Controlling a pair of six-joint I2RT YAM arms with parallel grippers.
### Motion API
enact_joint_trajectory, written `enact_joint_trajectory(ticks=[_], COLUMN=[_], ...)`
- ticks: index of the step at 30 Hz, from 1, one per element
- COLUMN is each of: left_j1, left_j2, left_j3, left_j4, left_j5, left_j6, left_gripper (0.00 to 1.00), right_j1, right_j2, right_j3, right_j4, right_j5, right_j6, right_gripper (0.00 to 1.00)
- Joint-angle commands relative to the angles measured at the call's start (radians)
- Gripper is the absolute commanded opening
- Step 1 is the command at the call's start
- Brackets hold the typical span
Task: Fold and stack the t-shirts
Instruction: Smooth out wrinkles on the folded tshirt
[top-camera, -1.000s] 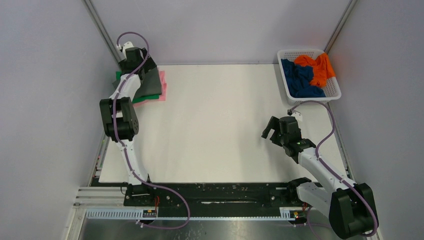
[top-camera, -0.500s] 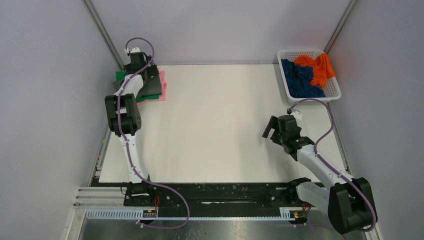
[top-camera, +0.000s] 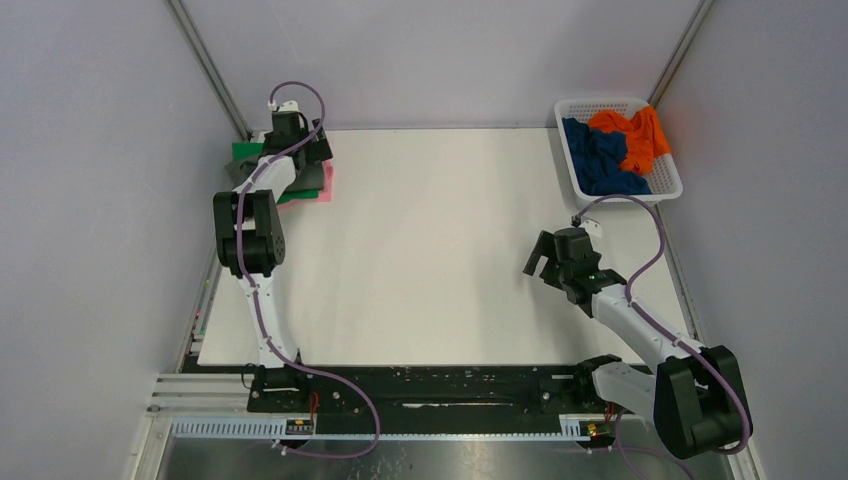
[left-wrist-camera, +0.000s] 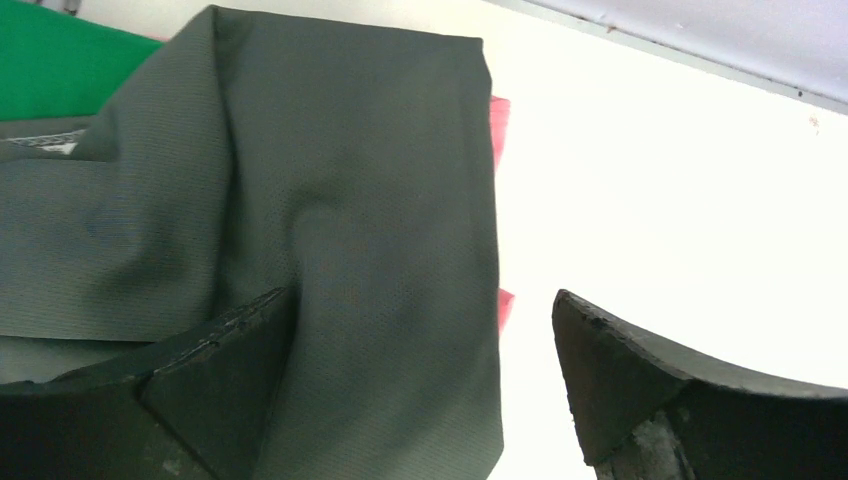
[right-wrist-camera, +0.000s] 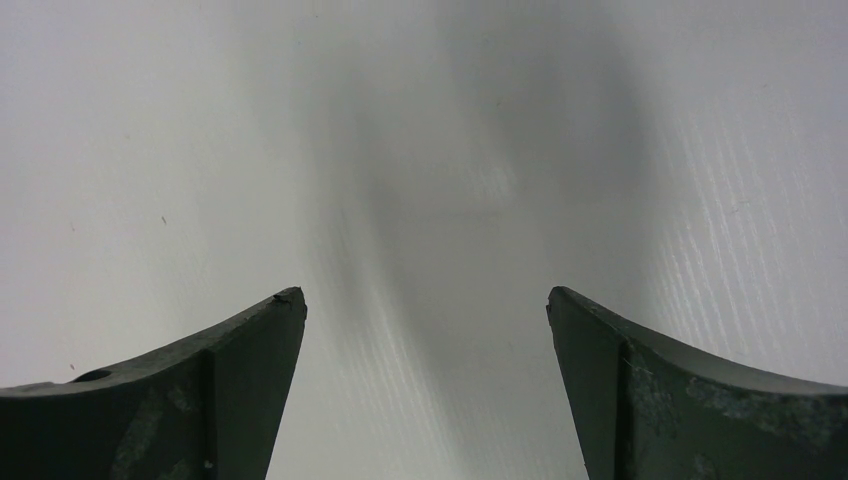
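A folded dark grey t-shirt (left-wrist-camera: 300, 200) lies on top of a pink t-shirt (left-wrist-camera: 500, 110) and a green t-shirt (left-wrist-camera: 50, 70) at the table's far left (top-camera: 305, 178). My left gripper (top-camera: 318, 150) is open over the stack's right edge, holding nothing; in the left wrist view (left-wrist-camera: 425, 320) one finger is over the grey cloth and the other over bare table. The orange t-shirt (top-camera: 640, 135) and navy blue t-shirt (top-camera: 598, 155) lie crumpled in the basket. My right gripper (top-camera: 540, 262) is open and empty above bare table, as the right wrist view (right-wrist-camera: 425, 300) shows.
The white lattice basket (top-camera: 667, 185) stands at the table's far right corner. The white table (top-camera: 430, 250) stretches between both arms. Grey walls close in on the left, back and right.
My left gripper has moved right along the stack toward its right edge. My right gripper has hardly moved.
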Motion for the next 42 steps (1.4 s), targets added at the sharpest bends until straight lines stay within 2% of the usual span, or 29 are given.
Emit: enact_joint_trajectory(ticks=[1, 6, 13, 21, 26, 30, 32, 34, 37, 42], left_j1=[0.015, 0.029, 0.063, 0.085, 0.085, 0.083, 0.078, 0.066, 0.021, -0.004], left_j2=[-0.004, 0.052, 0.148, 0.259, 0.29, 0.3, 0.234, 0.123, -0.025, -0.098], left_j3=[0.076, 0.124, 0.301, 0.474, 0.496, 0.535, 0.46, 0.298, 0.091, -0.007], left_j4=[-0.034, -0.065, -0.099, 0.002, 0.12, 0.111, 0.12, 0.231, 0.362, 0.31], left_j5=[0.002, -0.081, -0.192, -0.328, -0.433, -0.494, -0.448, -0.358, -0.303, -0.234], left_j6=[-0.011, 0.019, 0.07, 0.185, 0.168, 0.13, 0.098, 0.107, 0.146, 0.093], left_gripper=[0.99, 0.99, 0.99, 0.99, 0.99, 0.99, 0.99, 0.99, 0.99, 0.99], right_j1=[-0.003, -0.003, -0.003, -0.003, -0.003, -0.003, -0.003, -0.003, -0.003, -0.003], right_j2=[-0.037, -0.033, -0.008, -0.024, -0.045, -0.07, -0.078, -0.08, -0.079, -0.094], right_j3=[0.021, 0.025, 0.046, 0.069, 0.08, 0.072, 0.066, 0.066, 0.068, 0.054], right_j4=[0.013, 0.012, -0.007, -0.054, -0.09, -0.102, -0.102, -0.102, -0.1, -0.09], right_j5=[0.021, 0.031, 0.037, 0.082, 0.096, 0.101, 0.104, 0.102, 0.096, 0.091], right_j6=[-0.017, -0.02, -0.028, -0.047, -0.04, -0.035, -0.033, -0.037, -0.044, -0.057], right_gripper=[1.0, 0.99, 0.99, 1.0, 1.0, 0.99, 1.0, 0.99, 0.99, 0.99])
